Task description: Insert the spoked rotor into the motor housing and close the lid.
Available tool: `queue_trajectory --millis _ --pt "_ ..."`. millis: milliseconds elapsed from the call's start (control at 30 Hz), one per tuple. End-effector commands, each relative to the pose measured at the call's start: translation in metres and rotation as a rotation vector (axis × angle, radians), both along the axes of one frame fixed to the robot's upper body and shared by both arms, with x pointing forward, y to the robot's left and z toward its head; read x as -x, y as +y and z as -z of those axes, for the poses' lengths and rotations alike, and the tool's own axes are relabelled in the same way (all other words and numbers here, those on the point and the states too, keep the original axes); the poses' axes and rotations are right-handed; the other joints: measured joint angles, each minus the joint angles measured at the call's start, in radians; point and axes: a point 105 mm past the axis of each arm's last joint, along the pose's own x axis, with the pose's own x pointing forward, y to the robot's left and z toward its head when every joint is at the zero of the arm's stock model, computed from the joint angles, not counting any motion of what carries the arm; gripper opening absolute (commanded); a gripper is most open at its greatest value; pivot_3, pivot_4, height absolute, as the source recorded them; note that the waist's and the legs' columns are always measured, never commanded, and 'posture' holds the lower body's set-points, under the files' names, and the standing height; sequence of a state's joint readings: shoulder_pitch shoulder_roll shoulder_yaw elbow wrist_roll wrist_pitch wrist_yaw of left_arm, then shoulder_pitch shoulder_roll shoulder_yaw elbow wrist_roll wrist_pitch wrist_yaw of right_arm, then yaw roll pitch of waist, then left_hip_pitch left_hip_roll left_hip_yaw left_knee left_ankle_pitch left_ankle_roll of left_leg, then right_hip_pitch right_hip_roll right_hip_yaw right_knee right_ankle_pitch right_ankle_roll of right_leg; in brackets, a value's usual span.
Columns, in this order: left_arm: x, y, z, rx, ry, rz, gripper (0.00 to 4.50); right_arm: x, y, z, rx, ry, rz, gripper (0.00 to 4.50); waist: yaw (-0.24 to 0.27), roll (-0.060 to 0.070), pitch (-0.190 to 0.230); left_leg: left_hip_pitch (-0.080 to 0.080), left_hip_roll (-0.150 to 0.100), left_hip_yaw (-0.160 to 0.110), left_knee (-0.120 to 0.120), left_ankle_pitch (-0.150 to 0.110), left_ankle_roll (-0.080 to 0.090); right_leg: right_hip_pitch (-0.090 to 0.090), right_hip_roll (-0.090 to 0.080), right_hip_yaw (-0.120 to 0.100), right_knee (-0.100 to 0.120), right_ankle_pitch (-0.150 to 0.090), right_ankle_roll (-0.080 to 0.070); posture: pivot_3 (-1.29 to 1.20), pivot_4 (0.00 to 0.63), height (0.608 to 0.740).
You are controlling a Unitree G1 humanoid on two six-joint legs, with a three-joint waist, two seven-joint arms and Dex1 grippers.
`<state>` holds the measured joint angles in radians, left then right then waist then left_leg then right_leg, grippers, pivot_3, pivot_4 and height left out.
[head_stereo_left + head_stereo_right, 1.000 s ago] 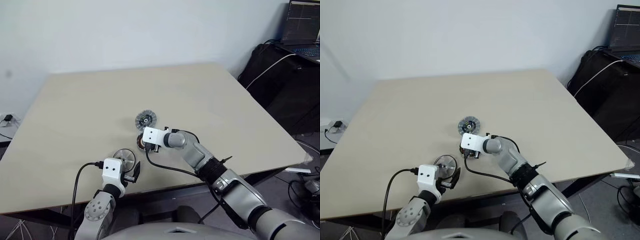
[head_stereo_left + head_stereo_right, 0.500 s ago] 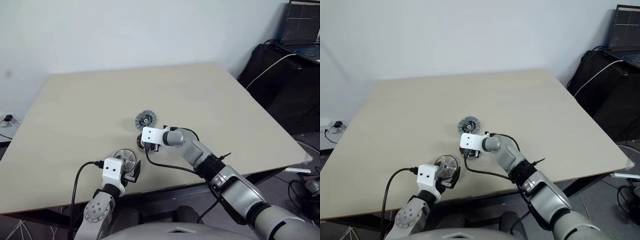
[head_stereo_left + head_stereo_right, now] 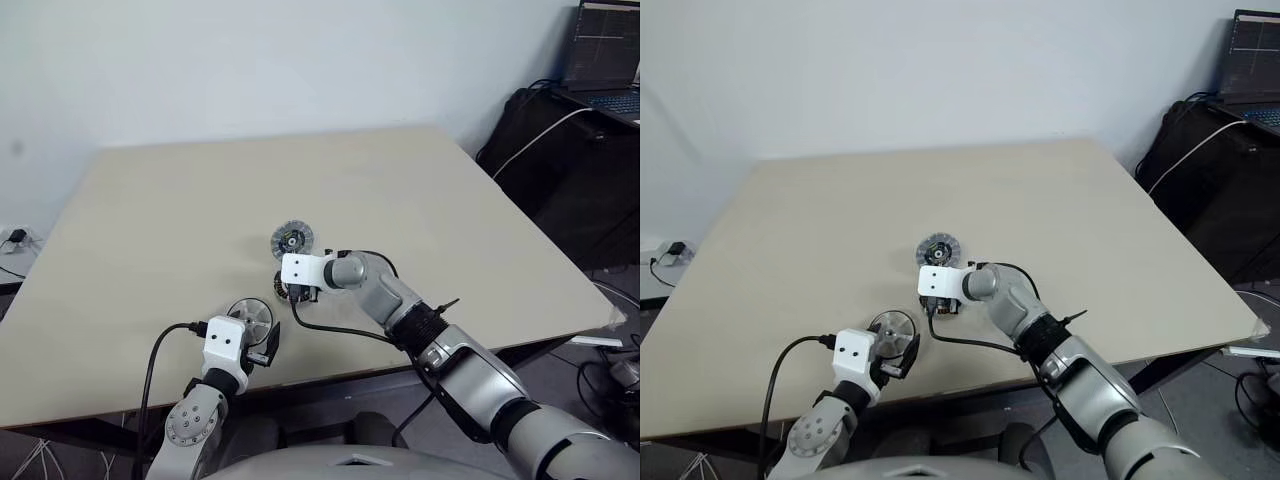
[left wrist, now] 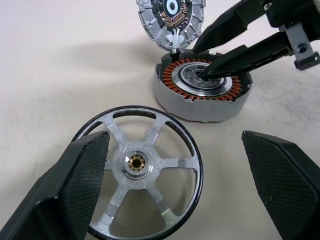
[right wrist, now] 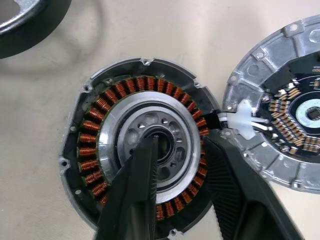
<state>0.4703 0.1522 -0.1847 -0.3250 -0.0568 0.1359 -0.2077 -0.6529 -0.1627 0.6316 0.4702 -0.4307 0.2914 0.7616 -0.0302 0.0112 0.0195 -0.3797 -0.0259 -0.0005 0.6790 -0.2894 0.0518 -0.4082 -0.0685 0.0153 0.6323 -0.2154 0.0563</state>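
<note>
Spoked rotor (image 4: 137, 162) lies flat on table (image 3: 180, 200) between wide-open, empty left claw (image 4: 175, 185); right claw (image 5: 182, 170), narrowly parted, straddles motor housing (image 5: 142, 150) wall just beyond, holding nothing I can confirm.

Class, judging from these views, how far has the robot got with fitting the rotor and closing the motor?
Done: nothing fitted yet. The motor housing lies open with its copper windings bare, and the lid lies beside it. In hand: the right gripper has one finger in the housing's centre hole, and the open left gripper flanks the spoked rotor on the table. Left: insert rotor, close lid.
</note>
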Motion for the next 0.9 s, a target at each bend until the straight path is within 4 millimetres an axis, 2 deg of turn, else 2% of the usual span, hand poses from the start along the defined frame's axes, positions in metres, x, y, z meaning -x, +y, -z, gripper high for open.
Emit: queue_trajectory --millis 33,67,400,567,667,900 --pt "-0.005 -0.003 -0.021 0.007 -0.088 0.014 4.50 0.004 0.002 0.006 0.019 0.029 -0.016 0.37 -0.002 0.000 0.000 0.000 0.000 0.000 0.000 0.000 -0.001 0.000 0.000 0.000 0.000 0.000 0.000 0.00 0.000 0.740" --pt "-0.005 -0.003 -0.021 0.008 -0.088 0.015 4.50 0.004 0.002 0.006 0.018 0.029 -0.017 0.04 -0.002 0.000 0.000 0.000 0.000 0.000 0.000 0.000 -0.001 0.000 0.000 0.000 0.001 0.000 0.000 0.00 0.000 0.740" --pt "-0.006 -0.004 -0.020 0.012 -0.085 0.013 4.50 0.003 0.003 0.004 0.015 0.019 -0.020 0.04 -0.003 0.000 0.000 0.001 0.000 0.000 0.000 0.002 0.001 0.000 0.001 0.000 0.003 0.000 0.000 0.00 0.000 0.740" --pt "-0.006 -0.004 -0.018 0.016 -0.078 0.014 4.50 0.000 0.006 -0.005 -0.077 0.029 0.033 0.04 -0.003 0.000 0.000 0.001 0.000 0.000 0.000 0.002 0.001 0.000 0.001 0.000 0.003 0.000 0.000 0.00 0.000 0.740" --pt "-0.006 -0.005 -0.017 0.018 -0.073 0.019 4.50 0.000 0.004 -0.004 -0.091 0.040 0.056 0.04 -0.003 0.000 0.000 0.001 0.000 0.000 0.000 0.002 0.001 0.000 0.001 0.000 0.003 0.000 0.000 0.00 0.000 0.740" --pt "-0.005 -0.005 -0.016 0.020 -0.069 0.025 4.50 0.001 0.002 0.001 -0.089 0.029 0.087 2.15 -0.002 0.000 0.000 0.001 0.000 0.000 0.000 0.001 0.001 0.000 0.001 0.000 0.003 0.000 -0.001 0.00 0.000 0.740"
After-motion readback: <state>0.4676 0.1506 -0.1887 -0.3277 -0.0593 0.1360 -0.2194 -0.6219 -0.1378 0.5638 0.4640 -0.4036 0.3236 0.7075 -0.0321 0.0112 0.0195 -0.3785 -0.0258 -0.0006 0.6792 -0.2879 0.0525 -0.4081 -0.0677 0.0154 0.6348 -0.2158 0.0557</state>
